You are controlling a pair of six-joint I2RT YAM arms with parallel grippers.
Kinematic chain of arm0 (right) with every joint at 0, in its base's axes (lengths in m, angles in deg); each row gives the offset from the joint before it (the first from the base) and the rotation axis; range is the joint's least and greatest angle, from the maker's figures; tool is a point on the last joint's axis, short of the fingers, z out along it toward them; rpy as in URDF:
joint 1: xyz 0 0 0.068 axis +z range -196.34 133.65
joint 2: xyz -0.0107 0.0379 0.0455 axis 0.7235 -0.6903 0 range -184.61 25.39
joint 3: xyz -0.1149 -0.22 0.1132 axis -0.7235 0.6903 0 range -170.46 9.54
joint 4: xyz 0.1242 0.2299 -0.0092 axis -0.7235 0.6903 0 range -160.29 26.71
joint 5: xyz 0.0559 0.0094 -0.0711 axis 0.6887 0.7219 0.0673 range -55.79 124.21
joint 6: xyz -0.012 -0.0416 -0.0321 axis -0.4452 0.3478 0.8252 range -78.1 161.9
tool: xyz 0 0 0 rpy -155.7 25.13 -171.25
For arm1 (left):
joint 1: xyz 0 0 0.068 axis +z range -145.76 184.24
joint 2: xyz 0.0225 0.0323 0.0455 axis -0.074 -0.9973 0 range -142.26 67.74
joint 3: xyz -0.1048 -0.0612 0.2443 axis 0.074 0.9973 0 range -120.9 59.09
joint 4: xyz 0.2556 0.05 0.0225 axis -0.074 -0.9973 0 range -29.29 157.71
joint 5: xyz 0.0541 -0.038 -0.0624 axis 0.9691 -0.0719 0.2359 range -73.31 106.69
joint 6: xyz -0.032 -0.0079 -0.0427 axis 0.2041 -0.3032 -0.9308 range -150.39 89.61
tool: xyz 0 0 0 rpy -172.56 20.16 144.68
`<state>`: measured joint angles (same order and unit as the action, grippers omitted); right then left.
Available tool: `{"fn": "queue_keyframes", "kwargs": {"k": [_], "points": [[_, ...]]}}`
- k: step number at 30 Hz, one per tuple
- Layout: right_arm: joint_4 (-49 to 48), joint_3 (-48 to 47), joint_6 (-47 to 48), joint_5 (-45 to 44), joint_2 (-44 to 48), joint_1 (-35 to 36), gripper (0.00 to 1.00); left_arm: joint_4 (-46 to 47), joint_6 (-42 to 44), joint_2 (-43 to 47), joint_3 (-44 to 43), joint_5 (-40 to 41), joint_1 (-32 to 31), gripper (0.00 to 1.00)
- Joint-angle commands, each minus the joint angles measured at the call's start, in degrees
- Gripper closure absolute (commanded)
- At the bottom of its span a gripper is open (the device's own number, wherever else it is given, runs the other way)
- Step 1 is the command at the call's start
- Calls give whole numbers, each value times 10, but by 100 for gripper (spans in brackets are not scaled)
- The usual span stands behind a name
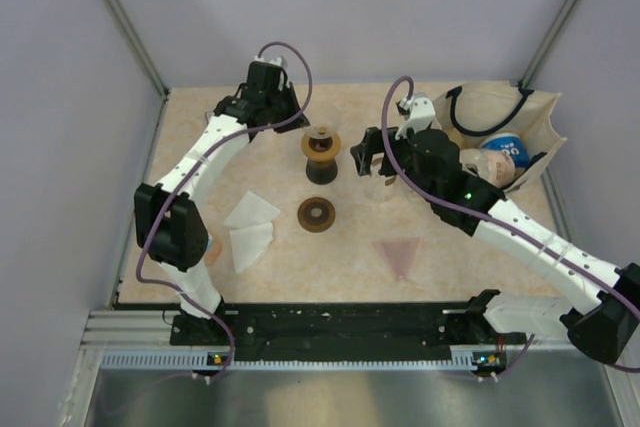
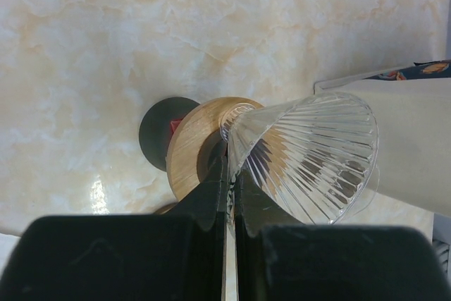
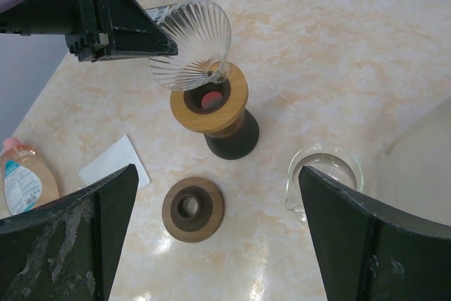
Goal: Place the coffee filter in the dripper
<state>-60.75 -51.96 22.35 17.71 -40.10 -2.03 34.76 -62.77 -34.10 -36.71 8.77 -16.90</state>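
The dripper [image 2: 310, 160] is a clear ribbed glass cone, tipped on its side over a wooden stand [image 2: 194, 153]. My left gripper [image 2: 231, 174] is shut on the dripper's rim. From the right wrist the dripper [image 3: 194, 40] leans against the stand's top ring [image 3: 211, 103], with the left gripper [image 3: 120, 26] at its left. Two white coffee filters [image 1: 250, 212] lie flat at the left, and a brownish triangular one [image 1: 400, 255] lies nearer the front. My right gripper [image 3: 218, 237] hangs open and empty above the table, right of the stand.
A loose dark wooden ring [image 3: 192, 209] lies in front of the stand. A small glass cup [image 3: 324, 174] stands below the right gripper. A cloth bag [image 1: 500, 137] with packets sits at the back right. A small bottle [image 3: 21, 177] lies at the left edge.
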Motion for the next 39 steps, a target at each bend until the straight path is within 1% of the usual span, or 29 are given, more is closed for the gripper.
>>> {"fn": "queue_keyframes", "kwargs": {"k": [1,5,11,16,25,29,32,39], "points": [[-12,-5,5,-8,4,-8,3,12,9,29,24,-11,1,100],[-12,-7,7,-6,0,-10,3,21,4,45,28,-48,1,100],[-12,-8,7,-4,-2,-12,3,25,14,67,31,-32,1,100],[-14,-7,7,-5,-5,-13,3,6,21,63,7,-32,1,100],[-21,-27,14,0,-27,-14,3,7,20,60,32,-25,1,100],[-29,-53,13,5,-59,-18,3,-2,19,44,26,-14,1,100],[-32,-89,4,13,-92,-23,3,-11,18,35,22,-8,1,100],[-19,-174,-8,37,-194,-40,9,-40,19,16,3,-16,2,100]]}}
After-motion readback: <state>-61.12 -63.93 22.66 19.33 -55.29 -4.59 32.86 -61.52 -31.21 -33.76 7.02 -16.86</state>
